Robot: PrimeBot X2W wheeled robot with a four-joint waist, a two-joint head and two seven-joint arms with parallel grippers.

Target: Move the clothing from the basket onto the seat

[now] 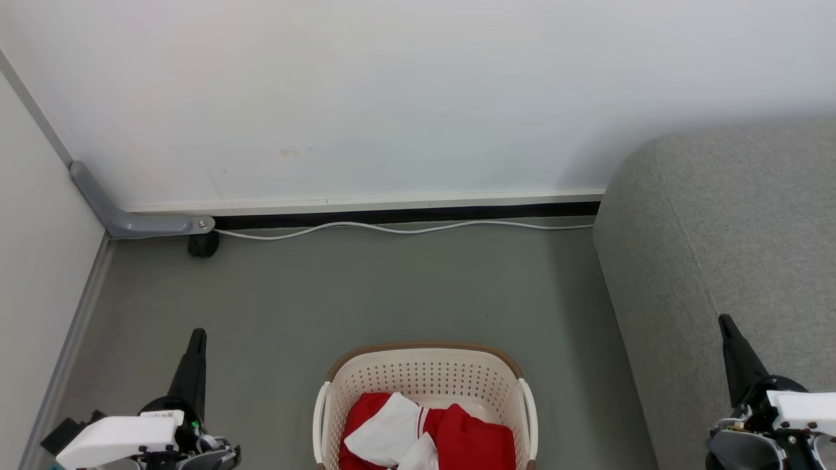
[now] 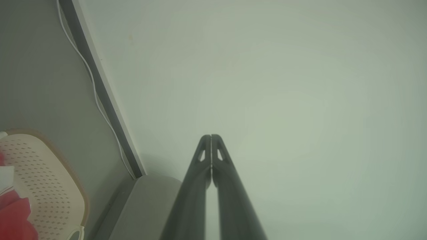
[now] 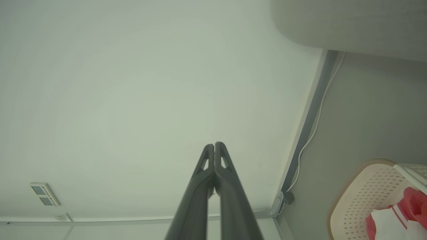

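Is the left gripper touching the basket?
Apart. The head view shows bare floor between the left gripper and the basket.

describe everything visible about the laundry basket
The basket is cream-white plastic, its walls perforated with rows of small holes, with a brown rim and white side handles. It stands upright on the grey floor, left of the sofa and apart from it. Red and white clothing lies heaped inside. Its near end is cut off at the head view's bottom edge.

L gripper [image 1: 198, 334], R gripper [image 1: 723, 321]: fingers [image 2: 230, 186] pressed together, empty, pointing fwd.
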